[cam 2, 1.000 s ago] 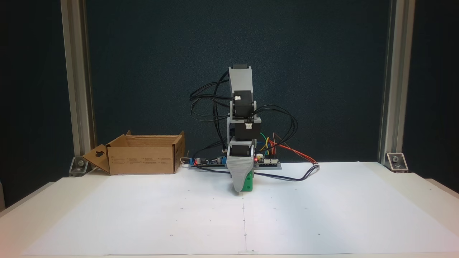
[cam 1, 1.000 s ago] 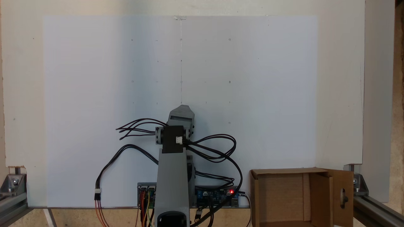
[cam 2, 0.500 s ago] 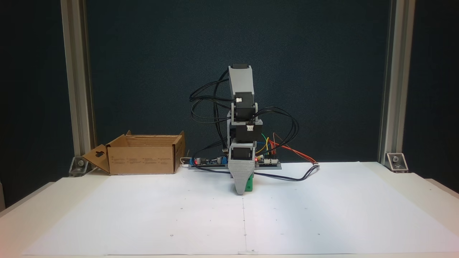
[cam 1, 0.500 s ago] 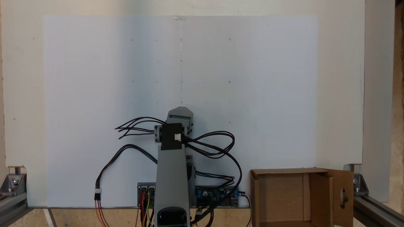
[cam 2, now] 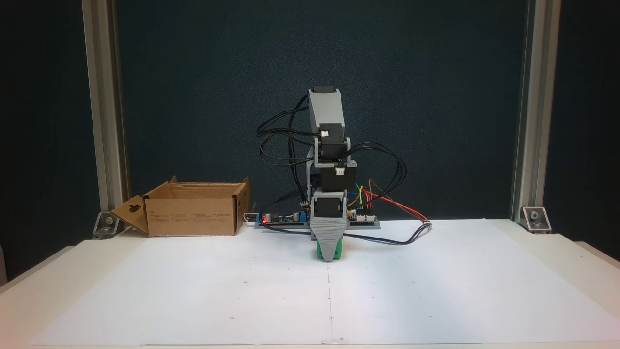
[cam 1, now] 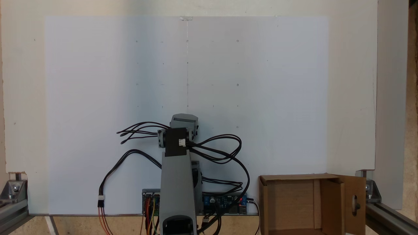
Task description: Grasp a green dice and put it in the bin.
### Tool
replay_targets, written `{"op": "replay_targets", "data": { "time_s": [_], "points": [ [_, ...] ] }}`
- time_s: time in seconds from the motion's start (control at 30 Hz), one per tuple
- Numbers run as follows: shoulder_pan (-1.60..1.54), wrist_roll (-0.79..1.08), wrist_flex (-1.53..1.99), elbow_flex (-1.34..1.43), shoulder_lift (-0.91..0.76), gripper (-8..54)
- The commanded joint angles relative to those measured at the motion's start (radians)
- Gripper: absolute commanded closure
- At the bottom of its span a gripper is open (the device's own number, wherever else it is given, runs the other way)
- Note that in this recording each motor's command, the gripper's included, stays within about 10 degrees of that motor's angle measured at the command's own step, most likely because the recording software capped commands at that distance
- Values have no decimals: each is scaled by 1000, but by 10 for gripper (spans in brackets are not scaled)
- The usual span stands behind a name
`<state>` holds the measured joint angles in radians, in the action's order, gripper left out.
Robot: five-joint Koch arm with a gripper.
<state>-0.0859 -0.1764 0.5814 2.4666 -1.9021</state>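
Observation:
The green dice point(cam 2: 340, 250) rests on the white paper in front of the arm's base, and only its green edges show on either side of a grey jaw. My gripper point(cam 2: 330, 256) points down over the dice, its tip at paper level. One jaw stands in front of the other, so the gap between them is hidden. From above, the gripper point(cam 1: 184, 119) is a grey head under the arm and covers the dice. The bin point(cam 2: 191, 218) is an open cardboard box at the left, beside the base; in a fixed view the bin point(cam 1: 295, 177) sits at the bottom right.
Controller boards point(cam 2: 286, 219) and looping black cables point(cam 2: 387, 167) crowd the arm's base. Aluminium posts point(cam 2: 104, 111) stand at both table corners. The bin's keyhole flap point(cam 2: 130, 213) hangs outward. White paper point(cam 2: 193, 291) covers the table out to the front edge.
The gripper has drawn back slightly toward the base and swung a little sideways. The dice, earlier showing at one side of the grey jaw, now shows on both sides.

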Motion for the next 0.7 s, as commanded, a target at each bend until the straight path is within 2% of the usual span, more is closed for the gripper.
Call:
{"op": "replay_targets", "data": {
  "time_s": [0.0, 0.17, 0.57, 0.67],
  "points": [
    [2, -48, 28, -2, 0, 336],
    [26, -44, 149, -72, -49, 336],
    [78, -44, 814, -854, -100, 336],
    [77, -43, 859, -980, -100, 336]
  ]
}}
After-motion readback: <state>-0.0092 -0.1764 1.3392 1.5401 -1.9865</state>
